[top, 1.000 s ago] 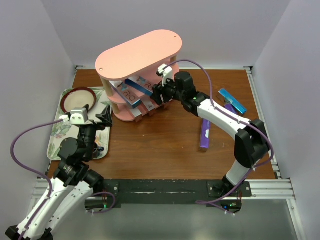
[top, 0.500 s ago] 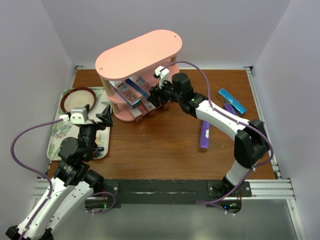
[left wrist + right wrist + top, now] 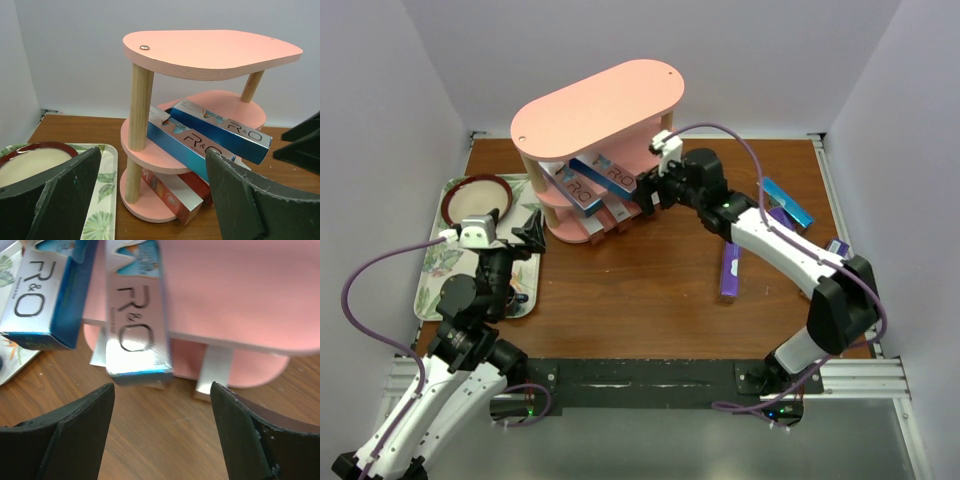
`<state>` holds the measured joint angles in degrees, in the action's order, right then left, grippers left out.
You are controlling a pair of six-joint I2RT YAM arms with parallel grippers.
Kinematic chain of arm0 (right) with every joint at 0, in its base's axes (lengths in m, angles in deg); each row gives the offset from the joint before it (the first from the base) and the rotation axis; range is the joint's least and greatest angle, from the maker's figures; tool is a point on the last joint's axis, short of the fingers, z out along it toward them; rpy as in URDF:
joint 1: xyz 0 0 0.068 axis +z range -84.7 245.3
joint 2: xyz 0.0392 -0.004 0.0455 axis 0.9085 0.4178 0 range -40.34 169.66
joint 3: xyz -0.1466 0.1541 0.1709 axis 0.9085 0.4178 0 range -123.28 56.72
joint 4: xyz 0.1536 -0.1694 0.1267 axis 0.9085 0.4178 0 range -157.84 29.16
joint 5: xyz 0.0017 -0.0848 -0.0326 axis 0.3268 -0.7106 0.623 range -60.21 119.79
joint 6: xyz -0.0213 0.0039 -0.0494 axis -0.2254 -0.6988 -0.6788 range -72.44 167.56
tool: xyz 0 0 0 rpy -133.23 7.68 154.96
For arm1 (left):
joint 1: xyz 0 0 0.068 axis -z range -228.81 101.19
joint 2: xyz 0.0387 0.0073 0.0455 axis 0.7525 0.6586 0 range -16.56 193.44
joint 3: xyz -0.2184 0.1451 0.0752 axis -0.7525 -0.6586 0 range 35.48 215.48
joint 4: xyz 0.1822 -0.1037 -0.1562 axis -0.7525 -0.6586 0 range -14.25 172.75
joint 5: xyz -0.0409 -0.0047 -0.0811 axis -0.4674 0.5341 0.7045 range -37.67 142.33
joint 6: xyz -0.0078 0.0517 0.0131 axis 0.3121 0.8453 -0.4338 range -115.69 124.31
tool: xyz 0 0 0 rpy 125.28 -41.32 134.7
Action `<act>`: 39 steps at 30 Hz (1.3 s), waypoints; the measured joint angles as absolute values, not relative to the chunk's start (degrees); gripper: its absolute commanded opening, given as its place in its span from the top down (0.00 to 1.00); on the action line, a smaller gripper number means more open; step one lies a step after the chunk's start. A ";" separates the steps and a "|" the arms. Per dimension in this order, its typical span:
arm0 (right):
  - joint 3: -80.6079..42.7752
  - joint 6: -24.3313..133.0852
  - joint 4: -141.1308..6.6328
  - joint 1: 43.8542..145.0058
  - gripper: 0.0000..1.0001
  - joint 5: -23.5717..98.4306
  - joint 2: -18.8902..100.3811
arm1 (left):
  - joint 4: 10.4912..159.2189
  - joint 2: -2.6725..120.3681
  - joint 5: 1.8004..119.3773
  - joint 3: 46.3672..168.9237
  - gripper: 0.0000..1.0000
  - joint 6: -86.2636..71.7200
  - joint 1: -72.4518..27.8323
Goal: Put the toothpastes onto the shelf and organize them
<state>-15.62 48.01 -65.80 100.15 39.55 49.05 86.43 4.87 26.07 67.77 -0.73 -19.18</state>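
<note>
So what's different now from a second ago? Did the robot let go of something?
Yes. The right gripper opened its jaws, let go of the blue toothpaste box on the middle board of the shelf, and pulled back to the right. The left gripper stayed put with its jaws open, and the purple box on the table did not move.

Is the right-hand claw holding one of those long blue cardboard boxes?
No, the right gripper stands open and empty; the nearest blue cardboard box lies on the pink wooden shelf.
</note>
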 measured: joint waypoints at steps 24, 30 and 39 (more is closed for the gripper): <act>-19.92 56.32 -48.07 65.29 0.07 25.17 57.00 | 86.24 4.92 27.97 67.77 0.09 -1.06 -19.20; -20.32 61.02 -47.18 59.76 0.07 19.81 61.88 | 86.08 5.35 29.06 67.77 0.09 -1.08 -19.34; -26.44 57.54 -45.69 57.27 0.05 20.12 68.92 | 86.06 5.35 30.83 67.77 0.09 -1.15 -19.51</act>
<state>-26.44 57.54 -45.69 57.27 20.12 68.92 86.06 5.35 30.83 67.77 -1.15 -19.51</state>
